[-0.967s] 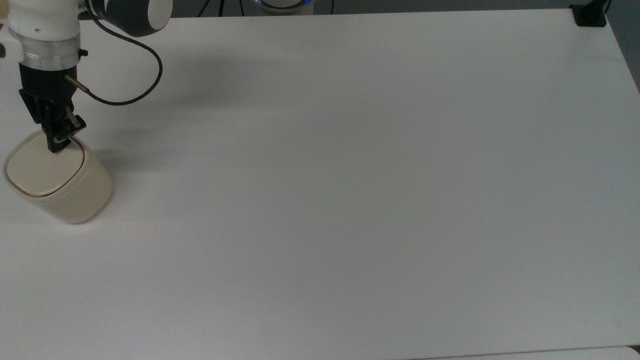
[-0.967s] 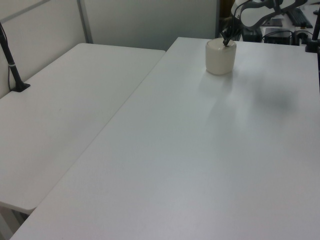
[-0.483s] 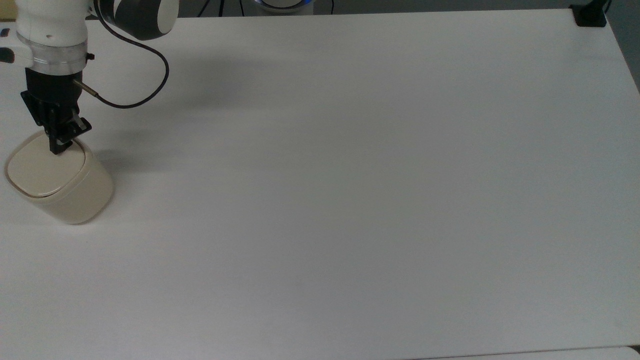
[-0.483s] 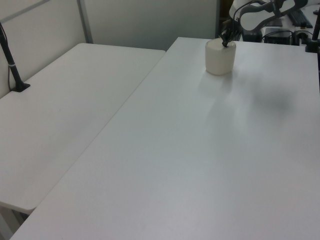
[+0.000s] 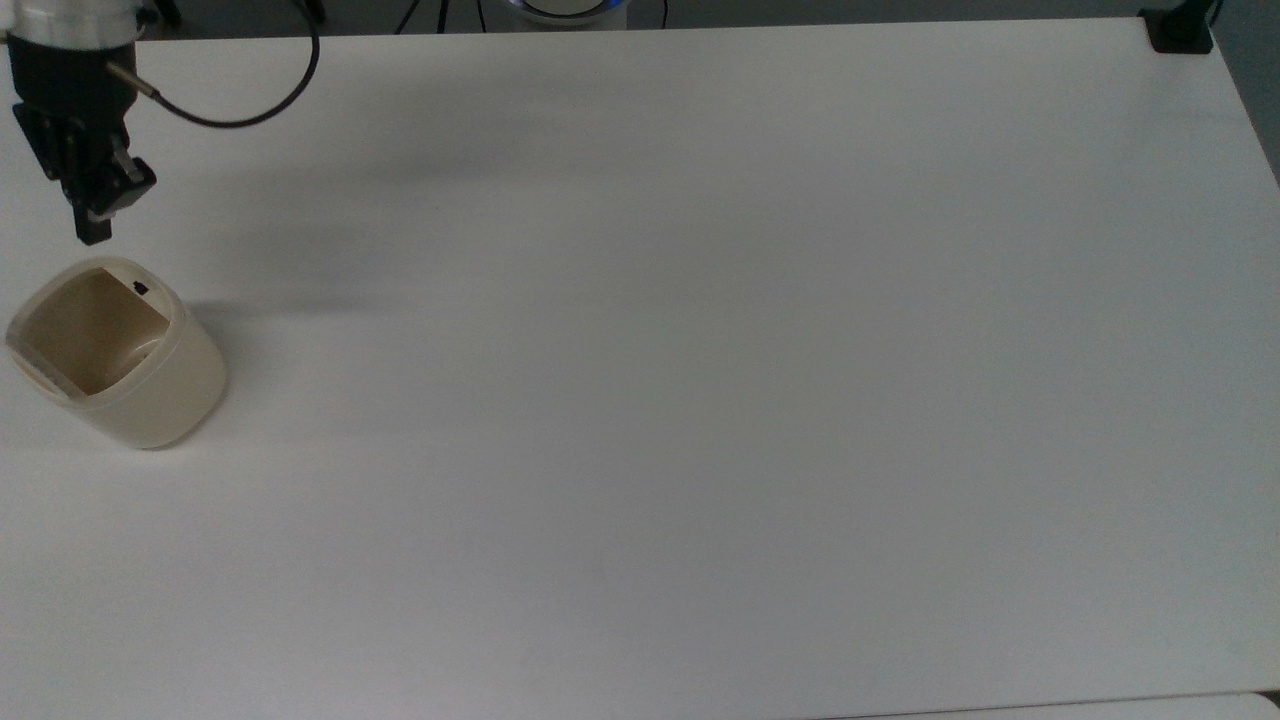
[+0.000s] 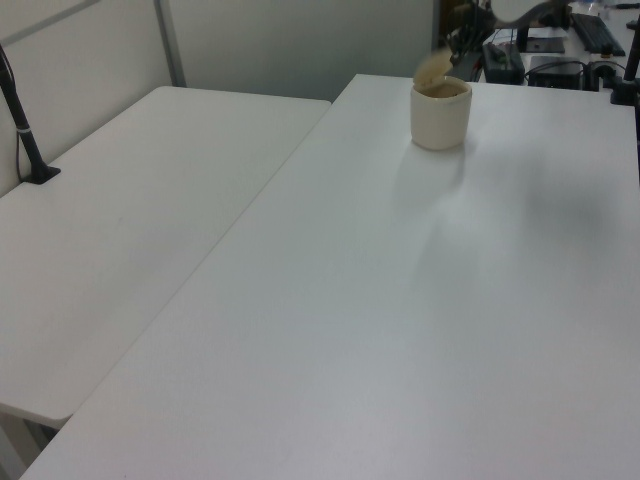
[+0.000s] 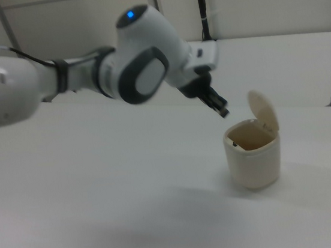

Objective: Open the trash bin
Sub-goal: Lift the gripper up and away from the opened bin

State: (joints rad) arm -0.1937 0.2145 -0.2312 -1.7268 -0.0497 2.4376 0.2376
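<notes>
a: top view first. what lies around the bin?

b: a wide white table, bare across its middle. a black cable loops from the arm near the top view's upper left, and a black clamp sits at the far right corner. nothing stands between the hand and the bin.

a: and the bin itself?

b: the small cream-beige plastic trash bin, a rounded-square cylinder, stands at the top view's left edge. its mouth is open and the inside looks hollow, with a small black button at the rim.

a: the hand?

b: the black two-finger hand hangs above the bin's upper rim, apart from it. the fingers look close together, gripping nothing.

a: left view?

b: the bin stands far back on the table, its flat hinged lid raised. a second white table joins on the left view's left, with a black post on it.

a: right view?

b: the bin stands upright, its lid tipped up at the back. the inside is shadowed; i cannot tell any contents. the hand points down just beside the open rim, not touching.
</notes>
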